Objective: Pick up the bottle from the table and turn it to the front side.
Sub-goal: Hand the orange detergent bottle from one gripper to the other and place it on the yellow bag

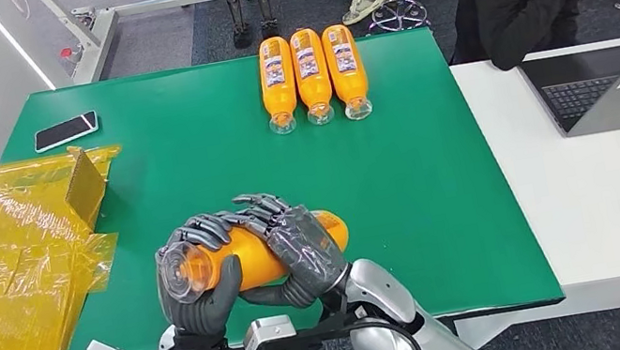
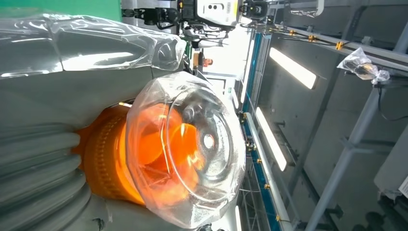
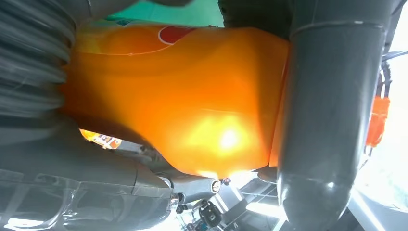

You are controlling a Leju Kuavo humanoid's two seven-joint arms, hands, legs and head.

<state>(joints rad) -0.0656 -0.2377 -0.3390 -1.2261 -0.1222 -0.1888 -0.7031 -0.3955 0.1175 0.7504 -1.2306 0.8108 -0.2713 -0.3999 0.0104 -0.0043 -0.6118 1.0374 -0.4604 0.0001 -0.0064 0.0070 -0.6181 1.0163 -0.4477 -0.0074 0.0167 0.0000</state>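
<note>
Left hand: my left hand (image 1: pixel 194 285) is wrapped round the clear-capped end of the orange juice bottle (image 1: pixel 253 253), fingers over the top and thumb beneath, clamped on it.
Right hand: my right hand (image 1: pixel 299 248) grips the same bottle at mid-body, fingers curled over it, thumb pressed along the orange wall in the right wrist view.
Bottle position: held lying sideways between both hands, above the near edge of the green table (image 1: pixel 445 209); it is lifted clear.
Cap end: in the left wrist view a clear domed overcap (image 2: pixel 192 154) sits over a ribbed orange cap (image 2: pixel 103 159), just past my fingers.
Handling: I judge it full, so fairly heavy; smooth glossy plastic, likely slippery and slightly squeezable (the body is a safer hold than the loose-looking dome).
Contents: hidden by the opaque orange wall; sealed, as far as I can tell.
Label: a red mark shows on the wall near my right fingers; which face is up, I cannot tell.
Beyond the fingers: three more orange bottles (image 1: pixel 311 72) lie side by side at the far edge, labels up, well apart from my hands.
</note>
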